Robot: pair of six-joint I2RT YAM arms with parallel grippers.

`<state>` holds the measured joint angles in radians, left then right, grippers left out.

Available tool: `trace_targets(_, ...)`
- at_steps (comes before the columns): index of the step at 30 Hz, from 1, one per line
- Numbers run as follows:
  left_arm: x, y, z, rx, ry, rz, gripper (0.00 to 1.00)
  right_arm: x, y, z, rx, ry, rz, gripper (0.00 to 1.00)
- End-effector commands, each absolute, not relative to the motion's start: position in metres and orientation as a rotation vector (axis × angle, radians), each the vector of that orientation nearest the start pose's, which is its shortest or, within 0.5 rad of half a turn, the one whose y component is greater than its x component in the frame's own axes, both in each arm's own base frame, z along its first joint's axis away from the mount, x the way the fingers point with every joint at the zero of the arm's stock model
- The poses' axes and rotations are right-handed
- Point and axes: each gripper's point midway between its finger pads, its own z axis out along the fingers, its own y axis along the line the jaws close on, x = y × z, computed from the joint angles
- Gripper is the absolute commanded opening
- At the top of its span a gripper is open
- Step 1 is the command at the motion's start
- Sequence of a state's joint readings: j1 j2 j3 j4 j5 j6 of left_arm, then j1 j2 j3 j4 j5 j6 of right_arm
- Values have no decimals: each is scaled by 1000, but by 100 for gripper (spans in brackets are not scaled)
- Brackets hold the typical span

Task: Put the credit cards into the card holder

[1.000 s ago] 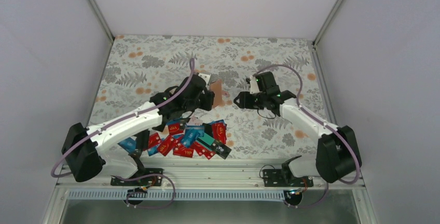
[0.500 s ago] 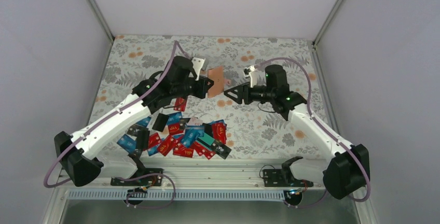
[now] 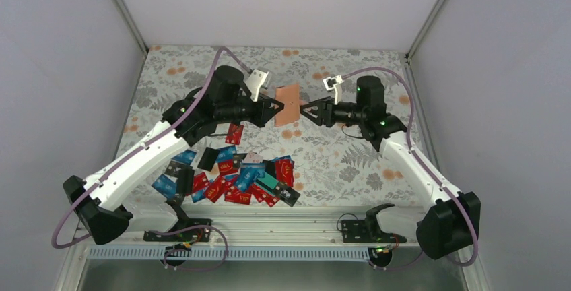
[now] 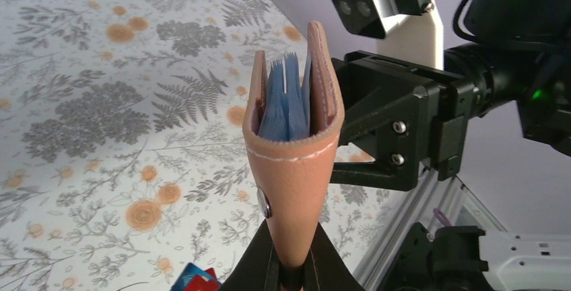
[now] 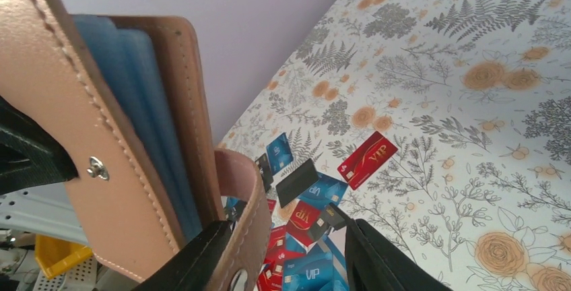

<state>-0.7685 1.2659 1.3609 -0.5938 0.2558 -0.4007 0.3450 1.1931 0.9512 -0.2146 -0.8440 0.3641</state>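
Note:
My left gripper (image 3: 275,106) is shut on the fold of the tan card holder (image 3: 287,104) and holds it upright in the air over the far middle of the table. In the left wrist view the holder (image 4: 294,159) gapes slightly and shows its blue inner pockets above my gripper (image 4: 293,267). My right gripper (image 3: 311,111) is open right beside the holder. In the right wrist view the holder's snap strap (image 5: 250,220) lies between my open fingers, against the left finger (image 5: 195,259). The credit cards (image 3: 242,178) lie in a heap below, and also show in the right wrist view (image 5: 304,234).
A single red card (image 3: 234,133) lies apart from the heap under the left arm; it shows as a red VIP card (image 5: 367,159) in the right wrist view. Grey walls close in the flowered table (image 3: 202,75) on three sides. A metal rail (image 3: 283,220) runs along the near edge.
My left gripper has lifted the card holder up and farther back. My right gripper has risen until its open fingers straddle the holder's strap.

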Motion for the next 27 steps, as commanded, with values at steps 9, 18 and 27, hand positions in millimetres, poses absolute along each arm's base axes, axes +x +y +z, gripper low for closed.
trace_targets(9,234,-320,365,695,2034,-1112,3,263,231,321,-652,1854,1362,38)
trace_targets(18,234,-321,365,691,2041,-1114,2,247,230,335,-715,1786,1410,36)
trace_targets(27,232,-323,367,698,2028,-1139,2,241,233,330,-751,1778,1471,27)
